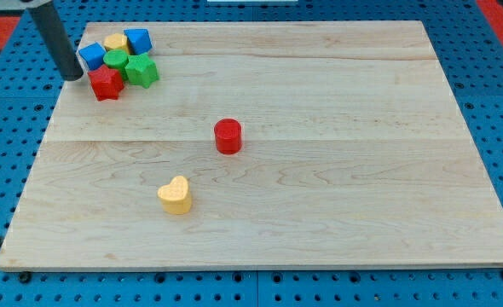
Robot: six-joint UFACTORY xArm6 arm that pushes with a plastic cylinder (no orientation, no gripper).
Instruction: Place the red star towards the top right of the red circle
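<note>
So my tip (74, 77) is sitting up in the view's top left corner of the wooden board (320, 213), right at the left edge of the little pile of blocks. There's no hand on this rig, just the dark rod, so nothing to be apart or clamped; the rod comes down at a slant from the view's top left. The tip looks to be just beside the red star (106, 83) on its left, and right under the blue block (91, 56), though I can't tell if it's actually touching either one. The red star is at the bottom left of that cluster, pressed against a green block (141, 71) on its right, with another green one (115, 59) just above it. Behind those there's a yellow block (115, 43) and a second blue block (137, 39), all bunched together. The red circle (228, 136) is well apart from all that, near the middle of the board, and a yellow heart (176, 194) sits alone below and left of it.
</note>
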